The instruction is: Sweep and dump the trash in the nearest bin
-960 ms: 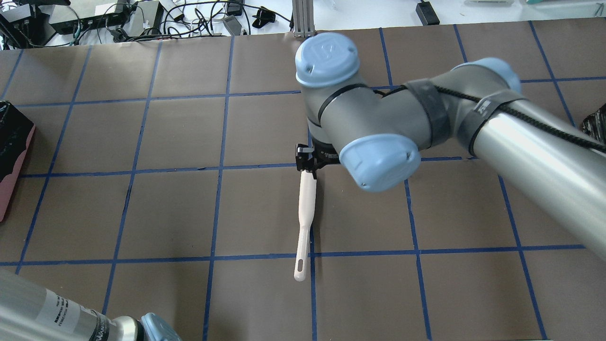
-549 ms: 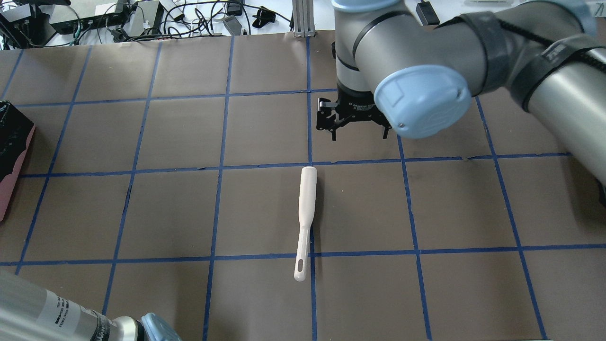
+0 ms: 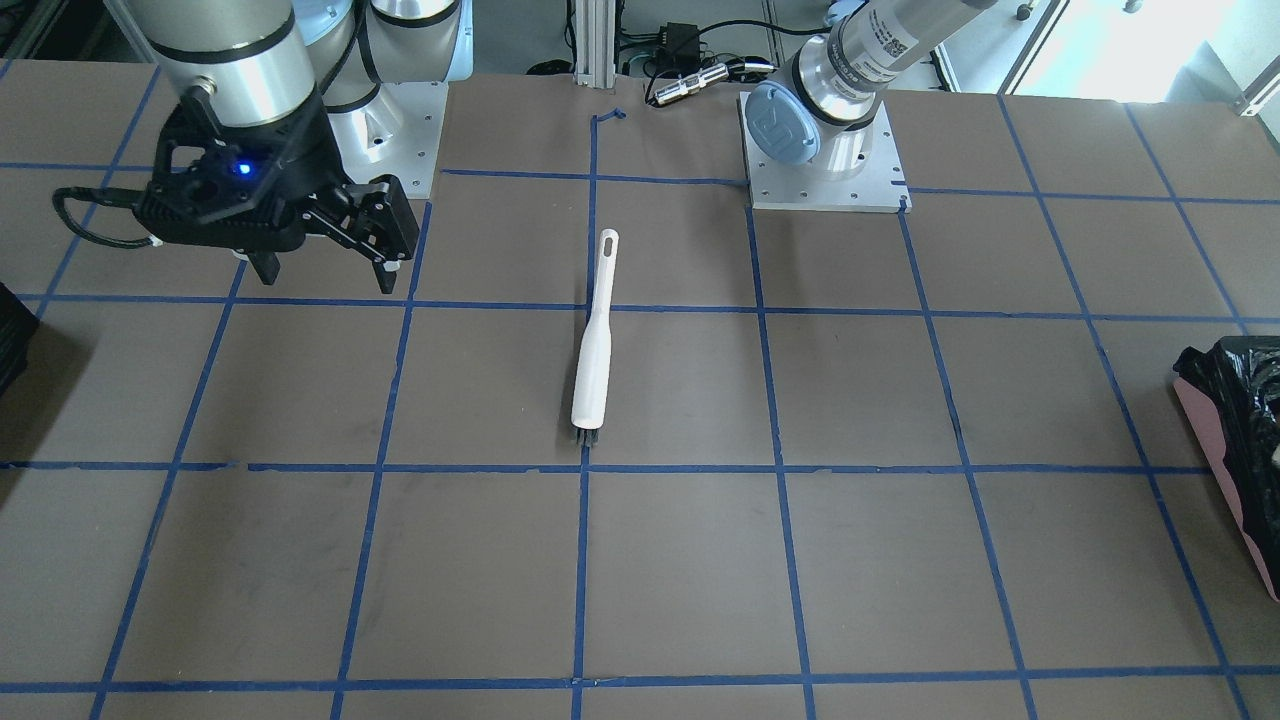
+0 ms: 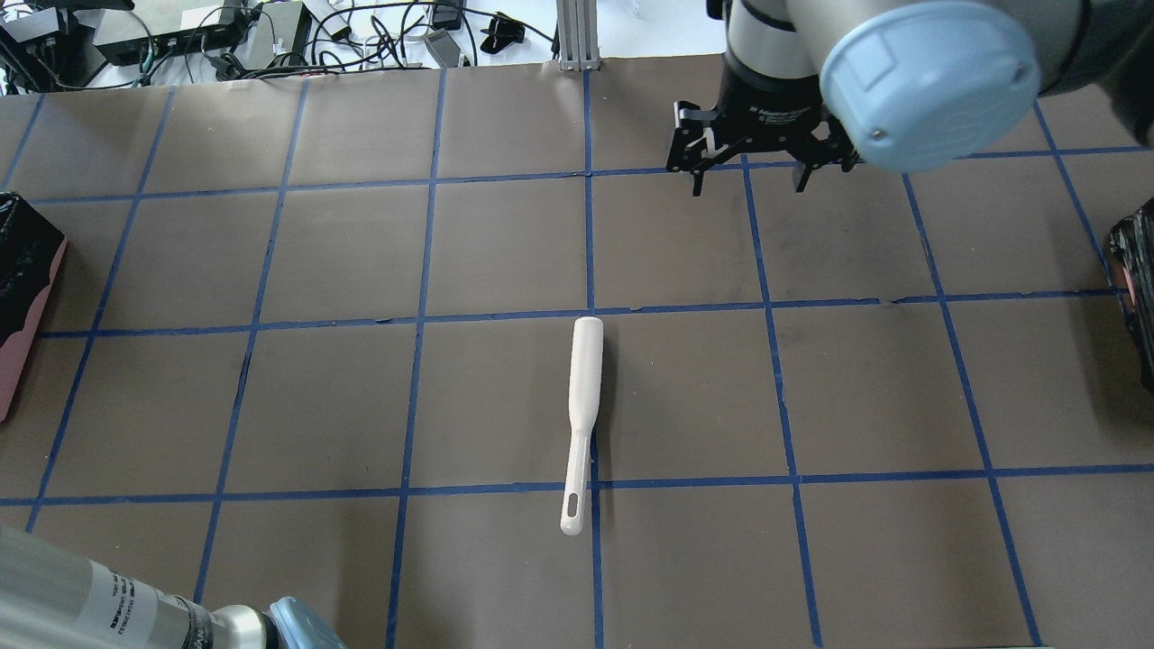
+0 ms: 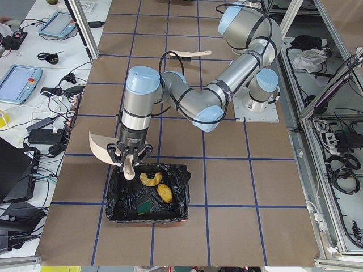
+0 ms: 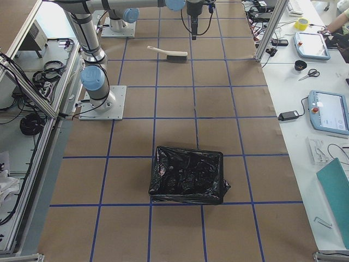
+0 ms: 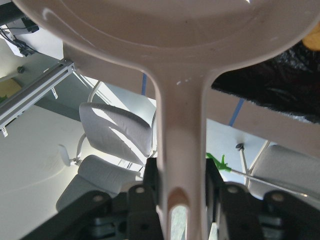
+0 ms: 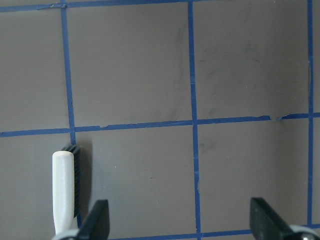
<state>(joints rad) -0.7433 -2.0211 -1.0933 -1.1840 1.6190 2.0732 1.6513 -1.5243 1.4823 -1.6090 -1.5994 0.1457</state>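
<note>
Facing the robot, the right gripper point(image 3: 325, 277) hangs spread and empty, the white brush point(image 3: 592, 370) lying flat well off to its side. Overhead agrees: jaws apart, nothing between them. The left-end view puts the left gripper point(image 5: 129, 163) just above the bin point(image 5: 181, 170), with the trash point(image 5: 164, 192) directly below it, inside the black liner. The left wrist view shows fingers point(image 7: 150, 175) clamped on the dustpan point(image 7: 165, 45) handle. The right wrist view shows only bare table and brush. One risk is that lowering the pan could snag the loose liner and drag the bin sideways.

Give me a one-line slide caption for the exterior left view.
Left gripper holds the dustpan raised at the edge of the bin, with the trash already inside.
</note>
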